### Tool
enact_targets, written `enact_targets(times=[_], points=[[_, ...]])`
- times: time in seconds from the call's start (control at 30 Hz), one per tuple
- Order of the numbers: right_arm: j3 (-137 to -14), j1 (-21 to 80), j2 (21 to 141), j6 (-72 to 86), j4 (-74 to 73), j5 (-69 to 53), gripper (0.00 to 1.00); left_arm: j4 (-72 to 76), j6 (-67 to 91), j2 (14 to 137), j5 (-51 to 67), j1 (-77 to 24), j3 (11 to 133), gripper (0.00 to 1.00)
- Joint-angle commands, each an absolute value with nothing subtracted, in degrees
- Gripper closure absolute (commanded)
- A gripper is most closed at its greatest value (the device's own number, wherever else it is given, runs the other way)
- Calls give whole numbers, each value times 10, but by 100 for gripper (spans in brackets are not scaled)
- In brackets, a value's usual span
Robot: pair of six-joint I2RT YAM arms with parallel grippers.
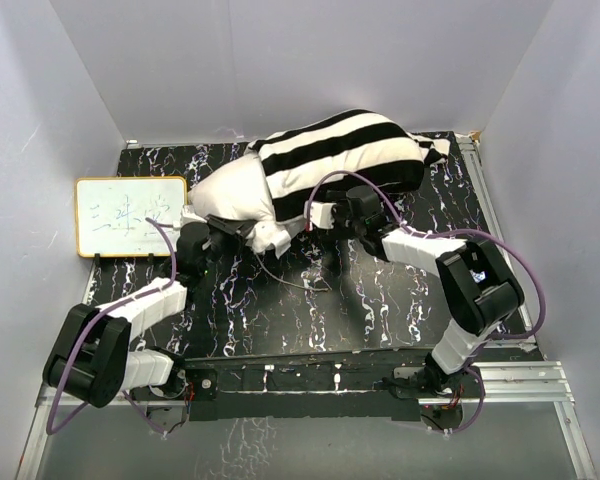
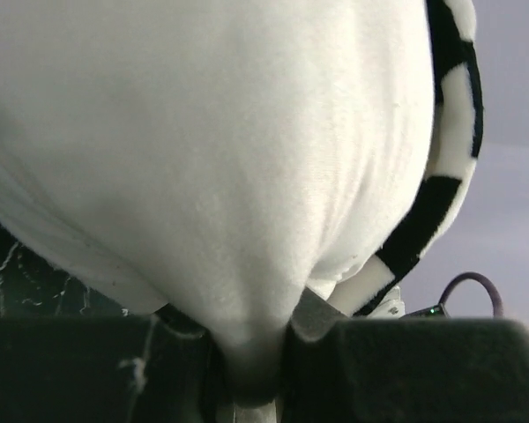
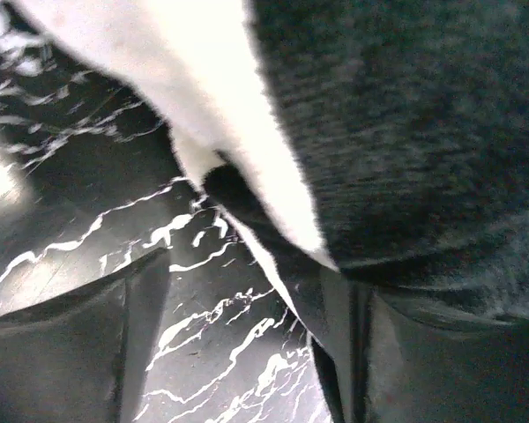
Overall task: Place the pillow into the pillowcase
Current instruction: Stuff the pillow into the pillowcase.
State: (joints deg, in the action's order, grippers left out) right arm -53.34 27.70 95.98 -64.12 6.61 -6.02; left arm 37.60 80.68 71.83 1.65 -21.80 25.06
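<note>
While the pillow (image 1: 225, 195), half sheathed in the pillowcase (image 1: 340, 150), is pinched by the left gripper (image 2: 251, 370) far back on the table (image 1: 310, 320), the right gripper (image 3: 238, 344) is spread at the striped hem, open surface being left nearer.

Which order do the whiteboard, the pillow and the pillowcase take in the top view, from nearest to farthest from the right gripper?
Counting from the right gripper:
1. The pillowcase: right at the gripper, just beyond it.
2. The pillow: its bare white end sticks out to the left.
3. The whiteboard: far to the left, past the pillow.
</note>
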Motion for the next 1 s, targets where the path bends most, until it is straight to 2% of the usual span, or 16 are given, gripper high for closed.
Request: enact_targets(times=[0.0, 0.03, 0.07, 0.13, 0.33, 0.53, 0.57, 0.6, 0.7, 0.73, 0.97], points=[[-580, 271, 940, -618, 209, -29, 51, 352, 740, 718, 80, -216, 332, 100], [-586, 269, 928, -603, 189, -43, 67, 334, 723, 721, 93, -216, 353, 100], [-592, 269, 912, -587, 167, -61, 78, 314, 705, 725, 104, -215, 374, 100], [-618, 267, 874, -559, 90, -114, 88, 271, 671, 732, 129, -214, 421, 100], [-821, 264, 818, -472, -212, -288, 92, 152, 629, 749, 219, -215, 543, 100], [-960, 264, 816, -454, -331, -337, 91, 58, 639, 734, 266, -219, 644, 100], [-962, 264, 818, -468, -342, -332, 86, 43, 637, 728, 261, -219, 655, 100], [-948, 262, 815, -484, -345, -321, 69, 28, 628, 724, 255, -219, 664, 100], [-882, 229, 802, -491, -323, -343, 7, -7, 601, 714, 240, -219, 674, 100], [-851, 212, 795, -488, -304, -361, 1, -6, 600, 713, 240, -219, 669, 100], [-658, 133, 800, -604, -114, -364, 0, 26, 605, 740, 286, -220, 651, 100]])
